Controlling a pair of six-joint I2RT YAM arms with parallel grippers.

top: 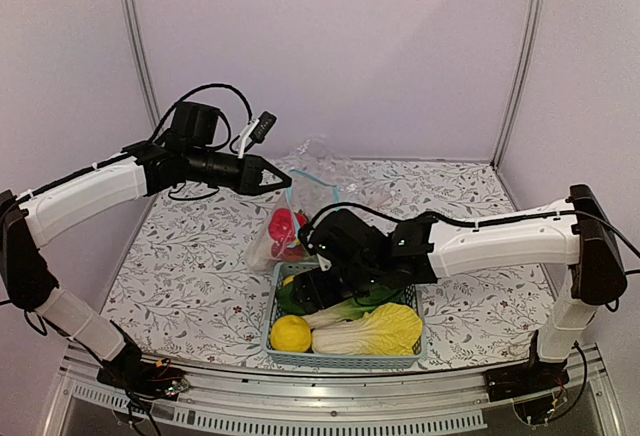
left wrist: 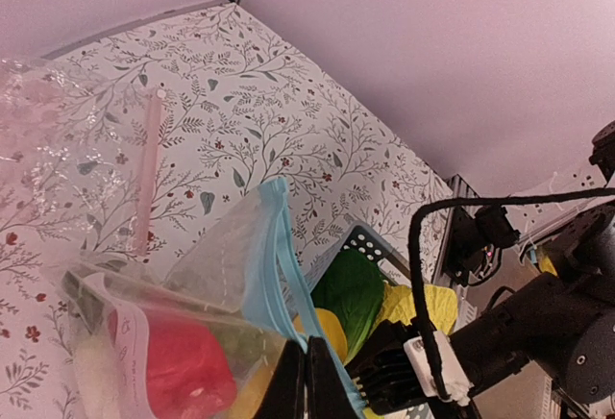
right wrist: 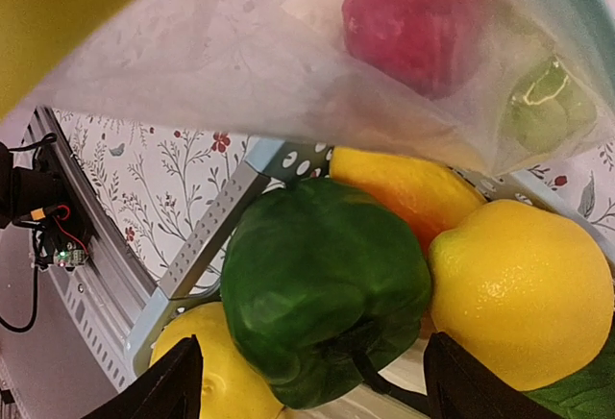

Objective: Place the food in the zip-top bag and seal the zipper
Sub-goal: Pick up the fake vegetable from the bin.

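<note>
- The left arm (top: 85, 196) comes in from the left edge and rises over the twig-printed table (top: 180, 256), with its wrist well above the surface.
- The left gripper (left wrist: 307, 371) is clenched. Its dark fingers meet on the zipper (left wrist: 281, 246) and pinch the mouth of the zip-top bag (left wrist: 221, 256).
- The bag hangs from that pinch, just behind the basket (top: 345, 359), with its mouth gaping. From the top camera I cannot tell whether its bottom rests on the table.
- Inside the bag lie a red piece of food (left wrist: 183, 371) and a pale green piece (right wrist: 548, 102), both against the lower wall. A whitish label patch shows on the plastic in front of the red one.
- The light-blue basket stands at the near middle of the table. It holds a lemon (top: 290, 333) in its front left corner and a pale cabbage (top: 385, 328) along the front.
- Deeper in the basket, a green pepper (right wrist: 317, 294) touches a second lemon (right wrist: 524, 294) on one side. An orange-yellow piece (right wrist: 404, 188) lies behind them under the bag.
- The right gripper (right wrist: 312, 342) hovers just above the green pepper with its jaws spread wide, one finger on either side. It grasps nothing.
- The right arm (top: 500, 241) stretches in from the right edge, its black wrist over the back of the basket.
</note>
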